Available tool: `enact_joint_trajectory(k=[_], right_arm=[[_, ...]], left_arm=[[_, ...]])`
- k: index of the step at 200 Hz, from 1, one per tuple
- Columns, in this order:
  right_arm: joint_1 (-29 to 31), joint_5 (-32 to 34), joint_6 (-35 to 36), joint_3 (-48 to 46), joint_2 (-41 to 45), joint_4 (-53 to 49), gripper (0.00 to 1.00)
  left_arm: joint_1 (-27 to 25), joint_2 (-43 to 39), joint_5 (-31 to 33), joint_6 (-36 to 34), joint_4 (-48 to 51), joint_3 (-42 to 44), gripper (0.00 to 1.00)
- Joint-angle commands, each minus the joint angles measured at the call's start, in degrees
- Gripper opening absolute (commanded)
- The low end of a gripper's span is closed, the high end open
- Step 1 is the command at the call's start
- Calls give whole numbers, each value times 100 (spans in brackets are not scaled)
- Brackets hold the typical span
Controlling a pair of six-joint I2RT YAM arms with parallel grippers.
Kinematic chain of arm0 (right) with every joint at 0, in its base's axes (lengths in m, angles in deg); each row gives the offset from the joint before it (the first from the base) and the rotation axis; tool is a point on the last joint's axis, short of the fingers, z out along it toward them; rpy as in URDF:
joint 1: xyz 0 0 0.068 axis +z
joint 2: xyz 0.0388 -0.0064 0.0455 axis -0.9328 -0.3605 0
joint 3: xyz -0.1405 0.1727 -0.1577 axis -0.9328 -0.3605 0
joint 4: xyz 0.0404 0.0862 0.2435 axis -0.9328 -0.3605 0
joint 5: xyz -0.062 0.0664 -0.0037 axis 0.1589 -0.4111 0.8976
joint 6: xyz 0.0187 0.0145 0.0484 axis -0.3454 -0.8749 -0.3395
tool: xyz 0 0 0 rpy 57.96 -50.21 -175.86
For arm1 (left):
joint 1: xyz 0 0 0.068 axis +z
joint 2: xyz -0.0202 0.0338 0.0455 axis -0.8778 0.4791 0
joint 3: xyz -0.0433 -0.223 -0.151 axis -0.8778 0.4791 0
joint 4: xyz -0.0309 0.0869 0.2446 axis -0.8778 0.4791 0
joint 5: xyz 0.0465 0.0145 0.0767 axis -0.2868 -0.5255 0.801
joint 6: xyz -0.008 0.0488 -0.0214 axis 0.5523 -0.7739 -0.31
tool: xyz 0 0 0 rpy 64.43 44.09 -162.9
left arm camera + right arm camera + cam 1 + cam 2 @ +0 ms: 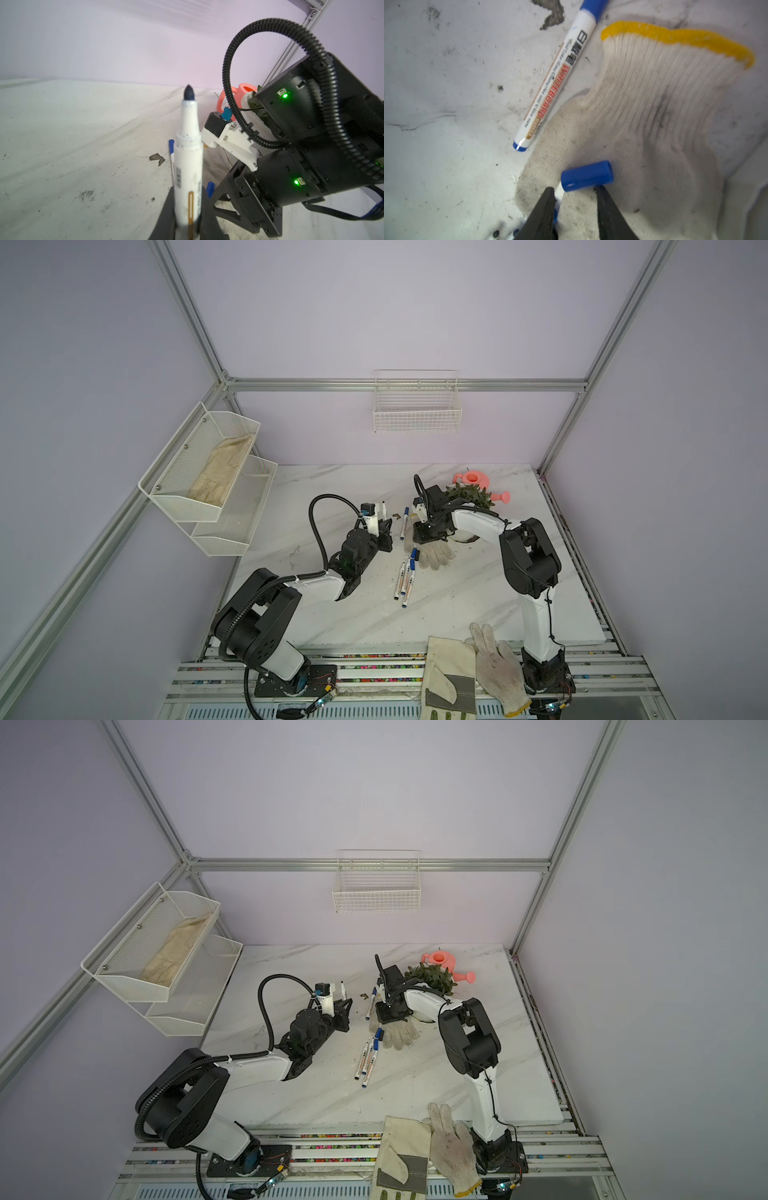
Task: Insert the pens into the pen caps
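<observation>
Left end effector [186, 212]: clamped on an uncapped pen [188, 149], apart from the knitted glove [643, 124].
Right end effector [574, 187]: parted, nothing gripped, at the blue cap [587, 175] laid on that glove.

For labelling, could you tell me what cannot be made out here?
Left wrist view: left gripper around the held pen, blurred, cut off by the edge.
Both top views: print on the lying pens, too small.
</observation>
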Motion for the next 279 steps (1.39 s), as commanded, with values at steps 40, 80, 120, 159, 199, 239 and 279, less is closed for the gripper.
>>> enact_joint_trajectory(k=[40,80,120,159,199,239,279], right_arm=[[-6,154,-281,546,-403,-324,39],[-7,148,-270,707,-497,-332,40],[-7,104,-244,927,-612,-402,40],[-7,110,-258,1080,-746,-474,42],[3,385,-331,1175,-866,-518,40],[4,575,-384,1098,-837,-385,26],[-6,543,-341,981,-550,-97,9]], left_arm=[[114,-165,-89,-153,-260,236,0],[128,-139,-150,-51,-333,287,0],[114,-76,-194,-11,-376,266,0],[127,-66,-185,-52,-344,247,0],[126,-66,-212,-80,-316,243,0],[126,-24,-264,-82,-287,204,0],[126,0,-423,-106,-197,109,0]])
